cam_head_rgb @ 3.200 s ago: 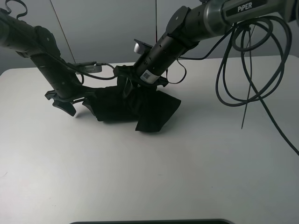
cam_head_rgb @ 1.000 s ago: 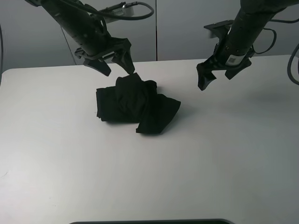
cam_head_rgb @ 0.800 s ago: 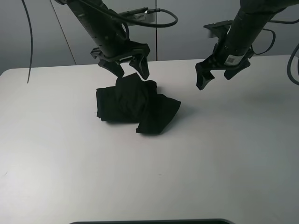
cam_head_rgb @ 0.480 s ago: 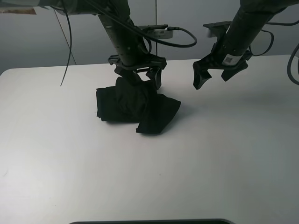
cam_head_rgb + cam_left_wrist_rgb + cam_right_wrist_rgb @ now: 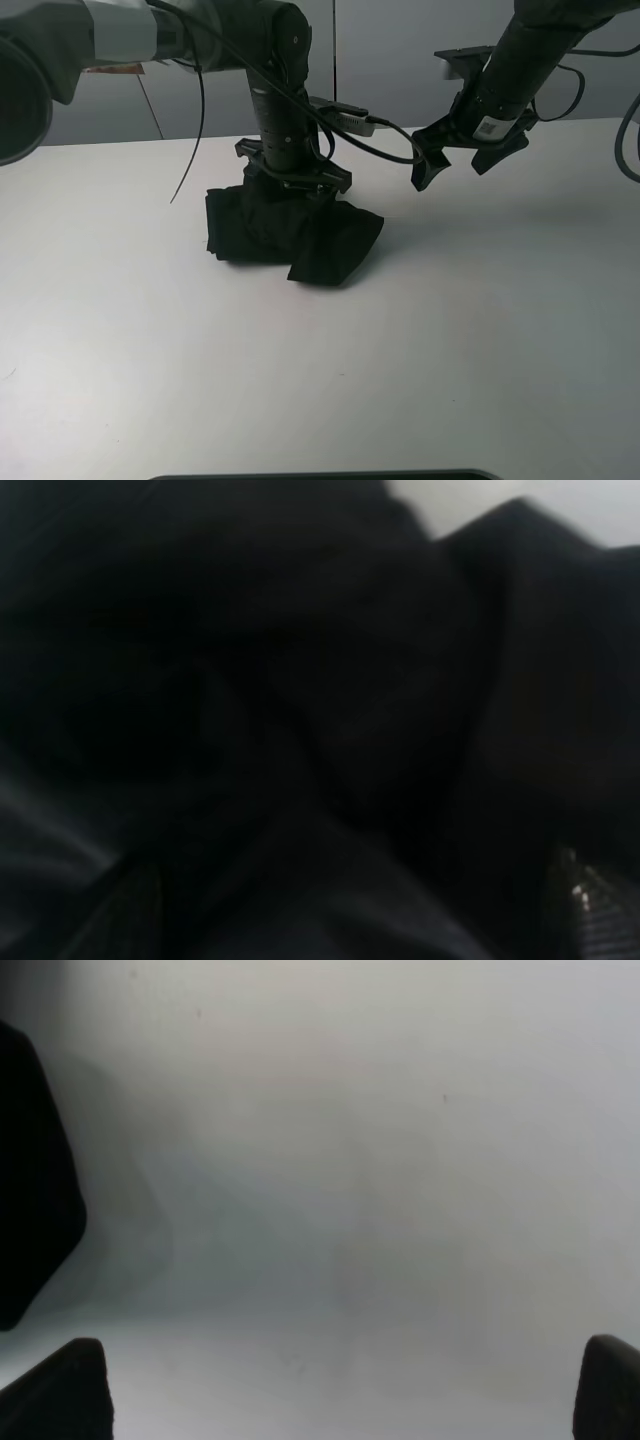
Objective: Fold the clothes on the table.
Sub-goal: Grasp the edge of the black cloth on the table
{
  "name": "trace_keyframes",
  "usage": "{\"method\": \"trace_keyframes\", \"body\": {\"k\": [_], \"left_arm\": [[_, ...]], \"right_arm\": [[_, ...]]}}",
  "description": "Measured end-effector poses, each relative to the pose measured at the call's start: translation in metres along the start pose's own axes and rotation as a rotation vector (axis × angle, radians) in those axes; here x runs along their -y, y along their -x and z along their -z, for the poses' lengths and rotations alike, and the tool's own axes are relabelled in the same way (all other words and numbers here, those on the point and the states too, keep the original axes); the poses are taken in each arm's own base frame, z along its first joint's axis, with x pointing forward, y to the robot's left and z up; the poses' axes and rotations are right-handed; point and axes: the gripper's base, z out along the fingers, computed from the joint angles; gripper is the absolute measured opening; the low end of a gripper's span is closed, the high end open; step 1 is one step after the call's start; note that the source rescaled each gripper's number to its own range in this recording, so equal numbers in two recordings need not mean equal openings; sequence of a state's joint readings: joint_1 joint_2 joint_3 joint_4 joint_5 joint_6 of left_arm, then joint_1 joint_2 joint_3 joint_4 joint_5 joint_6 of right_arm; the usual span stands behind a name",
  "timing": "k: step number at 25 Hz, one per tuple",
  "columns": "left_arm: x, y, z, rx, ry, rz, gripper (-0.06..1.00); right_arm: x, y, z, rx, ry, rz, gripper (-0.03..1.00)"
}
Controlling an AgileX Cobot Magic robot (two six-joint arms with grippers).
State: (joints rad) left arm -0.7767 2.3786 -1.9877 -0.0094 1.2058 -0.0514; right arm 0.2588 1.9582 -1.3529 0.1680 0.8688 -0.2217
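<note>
We find the near half of the desk [image 5: 300, 400] to be bare white surface. The clothes [image 5: 250, 225] lie as one crumpled black bundle left of centre, closer to the far edge than to the near edge. One flap [image 5: 335, 255] spills out toward the near right.

The left arm stands almost upright over the bundle. The left tool [image 5: 294, 188] is pressed into the top of the bundle on its far side. In the left wrist view, dark cloth fills nearly the whole picture. The two fingertips [image 5: 585, 910] sit far apart with cloth between them, so we read the jaws as spread wide and not clamped on the fabric.

A black cable [image 5: 370, 125] loops out from the left arm between the two tools.

Farther back and to the right, the right tool [image 5: 440, 165] hangs above the desk, apart from the clothes. Its jaws are spread wide and hold nothing. The right wrist view shows bare desk between them, with the edge of the black cloth at one side.
</note>
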Motion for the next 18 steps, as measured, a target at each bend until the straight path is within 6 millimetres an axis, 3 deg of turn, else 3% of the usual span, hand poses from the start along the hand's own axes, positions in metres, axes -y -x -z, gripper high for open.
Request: {"method": "trace_keyframes", "body": {"k": [7,13,18], "left_arm": [[-0.014,0.001,0.001,0.004,0.155,-0.031,0.98],[-0.018,0.001,0.006,0.014,0.183,-0.031,0.98],[-0.05,0.0,0.008,0.01,0.173,0.044,0.98]], "right_arm": [[0.0,0.0,0.0,0.002,0.001,0.003,0.99],[0.0,0.0,0.0,0.004,0.0,0.027,0.99],[-0.001,-0.003,0.0,-0.031,0.01,0.091,0.99]]}}
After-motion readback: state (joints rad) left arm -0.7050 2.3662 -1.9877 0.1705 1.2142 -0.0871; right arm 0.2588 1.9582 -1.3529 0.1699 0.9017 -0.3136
